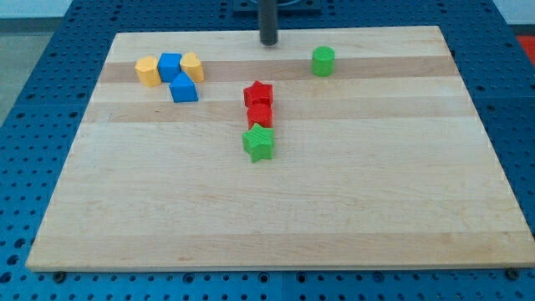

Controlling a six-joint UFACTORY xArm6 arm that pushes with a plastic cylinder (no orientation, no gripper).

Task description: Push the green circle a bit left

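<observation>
The green circle (323,61) is a short green cylinder standing near the top of the wooden board (276,217), right of centre. My tip (268,42) is the lower end of a dark rod at the board's top edge, to the left of the green circle and a little above it in the view, with a clear gap between them. It touches no block.
A red star (258,94), a red block (260,114) and a green star (259,144) form a column near the centre. At the top left sit a yellow block (148,71), a blue cube (170,66), another yellow block (192,66) and a blue block (183,88).
</observation>
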